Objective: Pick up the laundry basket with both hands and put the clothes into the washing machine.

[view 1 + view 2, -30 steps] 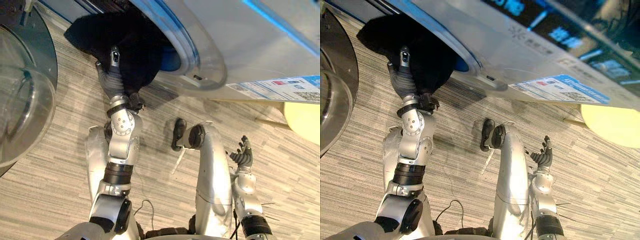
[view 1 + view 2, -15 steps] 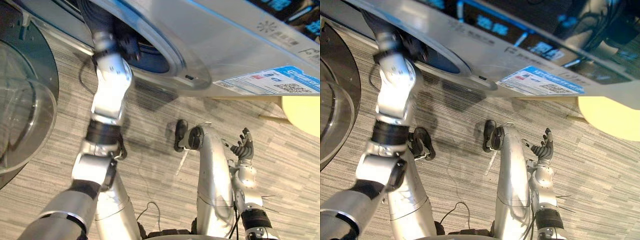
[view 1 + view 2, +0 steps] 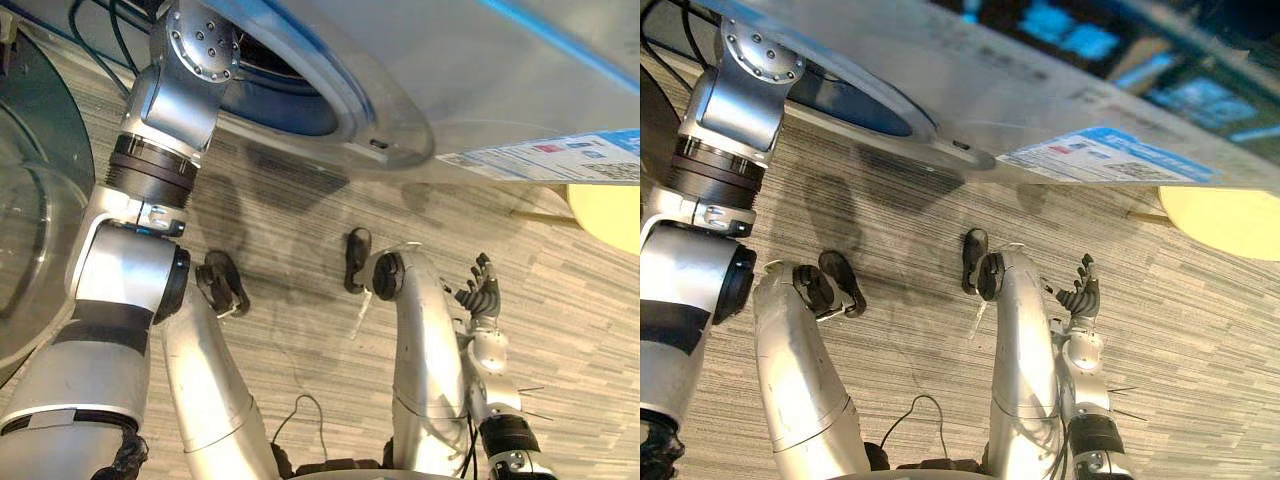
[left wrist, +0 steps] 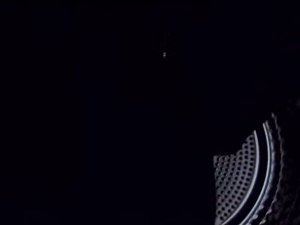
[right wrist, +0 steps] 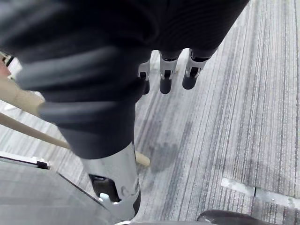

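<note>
Our left hand is buried inside the drum (image 4: pixel 234 183) of the washer (image 3: pixel 450 70); its fingers are opening, but in that dark we cannot tell where the clothes lie. Our right hand (image 3: pixel 483 297) hangs outside the washer, fingers loosely apart.

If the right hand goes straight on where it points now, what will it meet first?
Probably the floor: the wrist view shows it lying past the open right hand, though depth is unclear.
</note>
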Tool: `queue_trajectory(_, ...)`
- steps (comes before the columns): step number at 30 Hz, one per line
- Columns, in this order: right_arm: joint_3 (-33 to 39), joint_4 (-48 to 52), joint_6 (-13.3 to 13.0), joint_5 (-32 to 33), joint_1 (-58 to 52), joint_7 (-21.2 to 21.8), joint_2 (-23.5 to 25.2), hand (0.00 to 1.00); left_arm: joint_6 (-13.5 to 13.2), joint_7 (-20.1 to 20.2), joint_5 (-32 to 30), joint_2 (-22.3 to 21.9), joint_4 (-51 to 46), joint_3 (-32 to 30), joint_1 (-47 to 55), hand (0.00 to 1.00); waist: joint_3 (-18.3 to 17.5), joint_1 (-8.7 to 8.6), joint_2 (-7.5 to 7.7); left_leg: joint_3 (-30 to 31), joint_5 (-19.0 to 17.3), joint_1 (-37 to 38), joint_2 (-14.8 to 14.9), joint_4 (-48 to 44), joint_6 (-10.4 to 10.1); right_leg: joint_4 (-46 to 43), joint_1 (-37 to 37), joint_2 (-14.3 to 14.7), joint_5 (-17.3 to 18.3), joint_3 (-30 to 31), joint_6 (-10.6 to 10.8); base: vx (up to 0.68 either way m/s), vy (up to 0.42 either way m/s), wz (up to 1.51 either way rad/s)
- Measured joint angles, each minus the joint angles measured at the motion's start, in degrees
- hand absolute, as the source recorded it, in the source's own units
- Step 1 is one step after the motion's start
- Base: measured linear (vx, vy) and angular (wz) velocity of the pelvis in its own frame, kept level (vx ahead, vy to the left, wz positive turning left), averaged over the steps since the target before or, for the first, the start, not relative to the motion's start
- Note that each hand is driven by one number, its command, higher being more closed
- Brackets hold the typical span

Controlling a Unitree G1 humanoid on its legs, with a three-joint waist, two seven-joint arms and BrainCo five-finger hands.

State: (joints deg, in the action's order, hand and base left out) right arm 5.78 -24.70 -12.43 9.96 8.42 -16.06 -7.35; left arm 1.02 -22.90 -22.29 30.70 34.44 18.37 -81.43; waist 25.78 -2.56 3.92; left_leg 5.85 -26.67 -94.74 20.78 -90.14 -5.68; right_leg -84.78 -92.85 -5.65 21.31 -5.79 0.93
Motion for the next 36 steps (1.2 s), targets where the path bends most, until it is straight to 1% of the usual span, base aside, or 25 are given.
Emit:
queue_trajectory(3, 0.0, -1.0, -0.3, 1.2, 0.6, 0.1, -0.6, 0.00, 1.3, 0.4, -2.9, -0.1, 0.1, 0.0, 0.0, 0.00, 0.0, -0.12, 0.00, -0.1, -0.1, -0.3, -1.1, -1.0, 0.3, -1.4, -0.3, -0.7, 0.4, 0.6, 0.6, 0.05, -0.006, 0.17)
queue_trajectory(7, 0.4, -1.0, -0.1, 1.4, 0.6, 0.0, -0.8, 0.00, 2.2, 0.2, -3.1, -0.9, -0.1, -1.6, 0.2, 0.00, 0.0, 0.23, 0.01, -0.2, -0.2, 0.2, -1.9, -2.0, 0.4, -3.0, 0.1, -1.5, 0.8, 1.4, 1.0, 0.02, -0.016, 0.15)
queue_trajectory(10, 1.1, -1.1, 0.4, 2.1, 0.8, -0.3, 0.1, 0.00, 2.3, -1.2, -3.0, -1.6, -5.5, -4.8, 6.2, 0.00, 0.0, 0.15, 0.03, -0.5, -0.2, 2.8, -1.9, -1.7, 0.5, -3.2, 2.4, -2.0, 1.5, 1.7, 1.2, -0.01, -0.025, 0.11)
queue_trajectory(12, 1.2, -1.1, 0.6, 2.6, 0.8, -0.4, -0.1, 0.00, 2.2, -1.5, -2.8, -2.5, -8.9, -5.6, 9.7, 0.00, 0.0, 0.14, 0.08, -0.5, -0.3, 4.1, -2.0, -1.0, 0.6, -3.0, 3.7, -2.5, 1.8, 1.6, 0.8, -0.01, -0.036, 0.16)
queue_trajectory(14, 1.3, -1.1, 1.3, 2.7, 1.1, -0.4, -0.4, 0.00, 1.8, -1.8, -0.6, -3.0, -12.4, -5.7, 13.6, 0.00, -0.1, 0.27, 0.11, -0.7, -0.1, 5.7, -2.3, 0.2, 0.2, -2.4, 5.2, -2.6, 2.0, 1.4, 0.5, 0.00, -0.048, 0.18)
queue_trajectory(15, 1.4, -1.1, 1.7, 2.7, 1.3, -0.4, -0.6, 0.00, 1.1, -1.8, 0.5, -3.4, -14.3, -6.0, 16.1, 0.00, -0.1, 0.29, 0.22, -0.6, 0.2, 6.6, -2.9, 1.1, -0.2, -2.0, 5.9, -2.8, 2.1, 1.2, 0.3, 0.01, -0.055, 0.19)
queue_trajectory(18, 2.3, -1.1, 1.9, 2.3, 1.4, -0.4, -0.3, 0.00, 0.3, -1.9, 3.2, -4.8, -18.6, -9.3, 21.9, 0.00, -0.2, 0.41, 0.24, -0.5, 1.0, 8.2, -3.0, 3.1, -0.7, -0.9, 7.6, -3.3, 2.3, 0.3, -0.1, 0.04, -0.059, 0.15)
queue_trajectory(20, 2.4, -1.1, 2.7, 1.1, 1.4, -0.4, -0.3, 0.00, -0.5, -1.8, 5.6, -6.4, -20.7, -11.6, 27.1, 0.00, -0.2, 0.41, 0.23, -0.3, 1.2, 9.9, -3.0, 3.7, -0.9, -0.7, 9.5, -3.3, 3.0, -0.1, -0.2, 0.07, -0.055, 0.09)
queue_trajectory(21, 2.4, -1.1, 2.9, 0.8, 1.3, -0.4, -0.2, 0.00, -0.8, -1.8, 6.6, -7.9, -21.5, -12.8, 30.3, 0.00, -0.2, 0.41, 0.21, -0.2, 1.2, 11.2, -3.0, 4.0, -1.0, -0.6, 10.9, -3.4, 3.3, -0.4, -0.6, 0.07, -0.039, 0.13)
queue_trajectory(23, 2.2, -0.3, 3.1, 0.5, 1.3, -0.3, 0.5, 0.00, -2.2, -1.0, 10.8, -13.0, -23.0, -15.2, 40.7, 0.00, -0.2, 0.85, 0.22, -0.6, 1.1, 16.1, -3.2, 6.4, -1.2, 0.8, 15.5, -3.6, 4.0, -0.8, -0.9, 0.09, -0.051, 0.17)
queue_trajectory(24, 2.1, 0.0, 3.3, 0.3, 1.3, -0.1, 0.9, 0.00, -2.6, -0.8, 11.7, -14.7, -23.5, -15.8, 43.6, 0.00, -0.2, 1.12, 0.21, -0.9, 1.2, 17.8, -3.3, 7.3, -1.3, 1.4, 16.9, -3.7, 4.2, -0.9, -1.0, 0.10, -0.077, 0.22)
queue_trajectory(25, 1.5, 0.7, 4.1, -0.7, 1.0, 0.1, 2.8, 0.00, -3.2, -0.5, 14.3, -18.8, -24.4, -16.7, 51.5, 0.00, -0.3, 1.74, 0.16, -1.7, 1.4, 22.7, -3.8, 10.0, -1.8, 3.1, 21.2, -4.1, 4.8, -0.9, -0.9, 0.08, -0.077, 0.22)
queue_trajectory(26, 0.6, 0.8, 4.3, -1.2, 0.7, 0.1, 3.5, 0.00, -3.6, 0.0, 15.5, -20.1, -24.6, -16.7, 54.6, 0.00, -0.6, 1.93, 0.11, -2.1, 1.6, 24.6, -3.9, 11.3, -2.0, 3.9, 22.9, -4.3, 5.1, -1.0, -0.8, 0.09, -0.113, 0.29)
queue_trajectory(27, -1.2, 0.8, 4.9, -1.6, -0.5, 0.8, 4.8, 0.00, -4.3, 1.2, 17.3, -22.6, -25.4, -16.7, 61.1, 0.00, -2.7, 2.52, 0.05, -2.6, 1.7, 27.3, -4.0, 14.2, -2.2, 6.0, 25.5, -4.4, 5.4, -1.5, -0.8, 0.06, -0.089, 0.21)
queue_trajectory(28, -1.9, 0.8, 5.2, -1.6, -1.2, 1.3, 5.2, 0.00, -4.8, 1.9, 18.5, -23.6, -25.6, -16.7, 64.1, 0.00, -3.7, 3.07, -0.04, -2.8, 1.8, 28.9, -4.1, 15.6, -2.4, 7.2, 27.0, -4.4, 5.5, -1.8, -0.9, 0.09, -0.107, 0.22)
queue_trajectory(29, -2.6, 0.9, 5.6, -1.7, -2.6, 2.0, 5.8, 0.00, -5.8, 3.0, 20.3, -24.9, -25.8, -16.7, 69.5, 0.00, -4.8, 3.90, -0.12, -2.9, 2.3, 32.9, -4.6, 18.7, -3.1, 9.7, 31.0, -4.5, 5.5, -2.5, -0.9, 0.10, -0.096, 0.27)
queue_trajectory(30, -2.6, 1.1, 5.9, -1.7, -3.9, 2.5, 6.2, 0.00, -6.4, 4.0, 21.4, -25.3, -25.8, -16.8, 74.5, 0.00, -5.9, 3.92, -0.39, -3.1, 2.8, 37.0, -5.0, 22.1, -3.5, 12.5, 35.3, -4.6, 5.6, -3.3, -0.9, 0.10, -0.096, 0.31)
queue_trajectory(31, -2.6, 1.3, 6.0, -1.8, -4.9, 2.6, 6.2, 0.00, -6.5, 4.6, 21.8, -25.4, -25.7, -16.8, 77.2, 0.00, -6.7, 3.93, -0.55, -3.3, 3.3, 39.2, -5.1, 24.2, -3.5, 14.4, 37.7, -4.7, 5.6, -3.9, -0.9, 0.11, -0.098, 0.35)
queue_trajectory(32, -2.5, 1.4, 6.1, -2.0, -6.9, 2.7, 6.2, 0.00, -6.8, 5.7, 21.8, -25.6, -25.2, -16.9, 81.5, 0.00, -8.4, 3.93, -0.54, -4.0, 4.4, 43.4, -5.5, 28.5, -3.6, 17.9, 41.8, -5.0, 5.2, -4.6, -0.6, 0.18, -0.104, 0.33)
queue_trajectory(33, -2.5, 1.4, 6.1, -2.8, -8.8, 2.8, 6.1, 0.00, -7.1, 6.6, 21.7, -25.9, -23.1, -17.3, 84.6, 0.00, -9.8, 3.93, -0.69, -4.7, 5.8, 48.1, -6.1, 33.0, -3.3, 21.8, 46.4, -5.3, 4.5, -5.3, -0.3, 0.20, -0.091, 0.32)
queue_trajectory(34, -2.5, 1.4, 6.1, -3.2, -9.7, 2.9, 6.0, 0.00, -7.1, 7.0, 21.6, -26.2, -21.8, -17.7, 85.8, 0.00, -10.5, 3.88, -0.92, -5.0, 6.5, 50.3, -6.3, 35.4, -3.1, 23.8, 48.7, -5.3, 4.0, -5.7, 0.0, 0.23, -0.047, 0.29)
queue_trajectory(36, -2.9, 1.5, 6.2, -3.9, -12.4, 3.8, 5.8, 0.00, -7.0, 8.4, 21.4, -27.3, -14.9, -19.8, 88.4, 0.00, -13.7, 3.67, -1.45, -6.7, 9.4, 58.1, -6.9, 44.6, -2.8, 32.1, 56.0, -5.1, 1.3, -7.0, 0.0, 0.19, 0.011, 0.14)
